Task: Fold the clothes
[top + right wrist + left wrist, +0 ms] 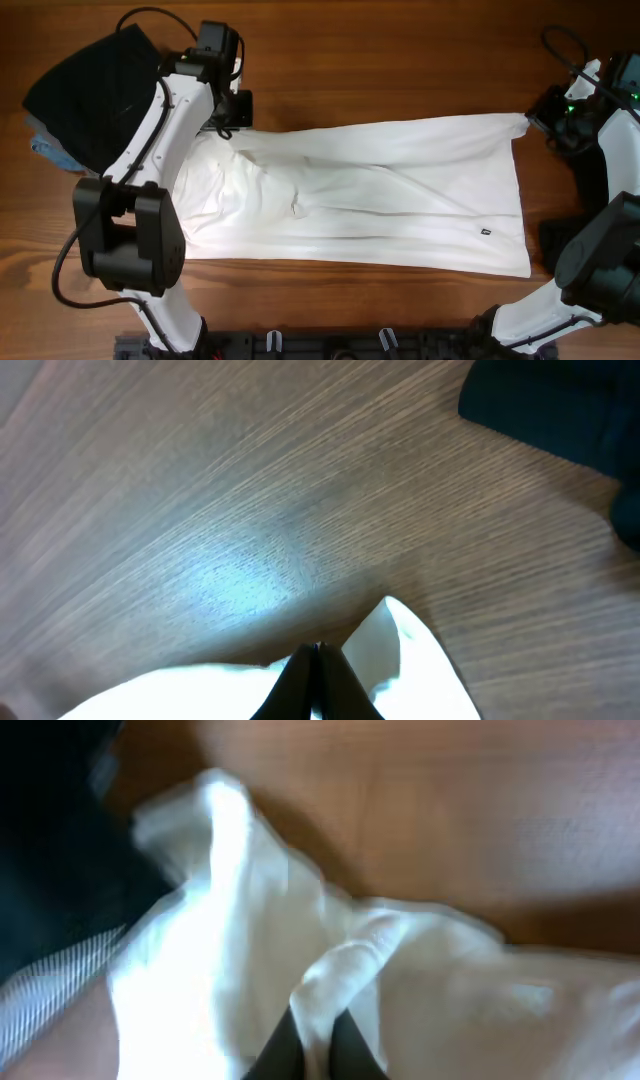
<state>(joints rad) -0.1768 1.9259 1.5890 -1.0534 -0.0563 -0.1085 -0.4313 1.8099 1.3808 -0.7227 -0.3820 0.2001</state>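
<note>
Black garment [95,85] half hidden beneath the left arm [160,125], hem tag [484,232] illegibly small, left wrist view blurred.

Brown wood-grain worktop [400,60]. Carries a white T-shirt [400,190] spread lengthwise across the middle, and a black garment [95,90] heaped at the far left corner over some blue cloth [45,148].

Overhead faces straight down over table [400,50]; both wrist views close on T-shirt [380,200].

We hold both arms extended. Left gripper [318,1052] and right gripper [317,678] have jaws closed, each pinching the T-shirt [380,200] between its fingertips.
</note>
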